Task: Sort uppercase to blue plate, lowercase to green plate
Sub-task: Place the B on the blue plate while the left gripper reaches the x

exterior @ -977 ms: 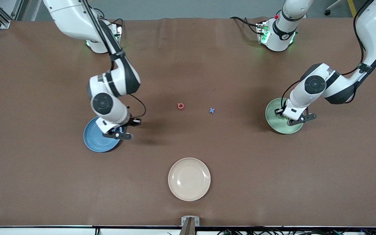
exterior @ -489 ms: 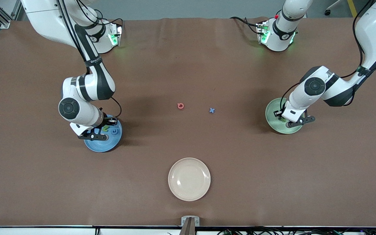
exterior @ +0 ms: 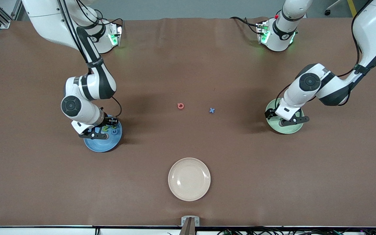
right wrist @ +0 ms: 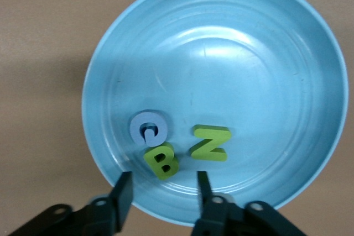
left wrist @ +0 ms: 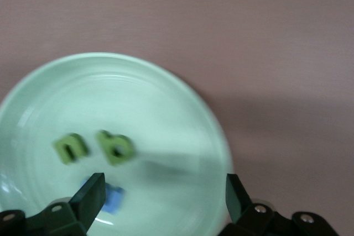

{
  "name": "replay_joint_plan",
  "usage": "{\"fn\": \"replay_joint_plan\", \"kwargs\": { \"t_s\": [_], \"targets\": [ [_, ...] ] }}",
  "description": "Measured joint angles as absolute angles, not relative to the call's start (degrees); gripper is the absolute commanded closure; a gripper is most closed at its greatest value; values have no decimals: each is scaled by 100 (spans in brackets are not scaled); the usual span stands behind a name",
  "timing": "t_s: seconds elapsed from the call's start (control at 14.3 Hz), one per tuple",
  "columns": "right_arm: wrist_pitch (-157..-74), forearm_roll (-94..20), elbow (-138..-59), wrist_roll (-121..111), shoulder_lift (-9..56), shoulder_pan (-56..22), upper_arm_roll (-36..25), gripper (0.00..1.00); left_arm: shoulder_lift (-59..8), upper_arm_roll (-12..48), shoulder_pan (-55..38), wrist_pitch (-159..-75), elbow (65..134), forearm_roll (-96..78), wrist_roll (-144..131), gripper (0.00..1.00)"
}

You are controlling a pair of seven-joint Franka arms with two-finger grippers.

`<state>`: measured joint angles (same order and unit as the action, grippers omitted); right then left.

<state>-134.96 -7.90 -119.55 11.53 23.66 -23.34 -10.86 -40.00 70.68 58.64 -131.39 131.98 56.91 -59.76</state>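
Note:
My right gripper (exterior: 96,133) (right wrist: 163,192) hangs open and empty over the blue plate (exterior: 101,145) (right wrist: 232,53). On that plate lie a blue G (right wrist: 148,128), a green B (right wrist: 161,161) and a green Z (right wrist: 209,143). My left gripper (exterior: 284,119) (left wrist: 163,197) is open over the green plate (exterior: 289,129) (left wrist: 138,98), which carries two olive-green lowercase letters (left wrist: 71,147) (left wrist: 116,146) and a blue one (left wrist: 113,198). A red-pink Q (exterior: 180,105) and a blue x (exterior: 211,110) rest on the table's middle, between the two plates.
A beige plate (exterior: 189,179) sits nearer the front camera, midway along the table. The brown tabletop (exterior: 188,65) stretches between the arms' bases.
Both grippers have gone from shut to open. The right gripper moved across the blue plate toward the right arm's end of the table, uncovering the letters. The left gripper shifted slightly over the green plate.

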Motion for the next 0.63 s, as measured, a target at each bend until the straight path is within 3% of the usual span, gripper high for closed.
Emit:
{"fn": "replay_joint_plan", "kwargs": {
  "t_s": [0.28,0.63],
  "targets": [
    [-13496,-790,-11953,1153,2365,-2324,-1085,0,-3998,7502,5145,-12800,12932,5089,-6598,1],
    [-13497,-790,-11951,1153,2365,-2324,-1079,0,-3995,7047,3238,-12751,12273,4713,-8052,1]
  ]
}}
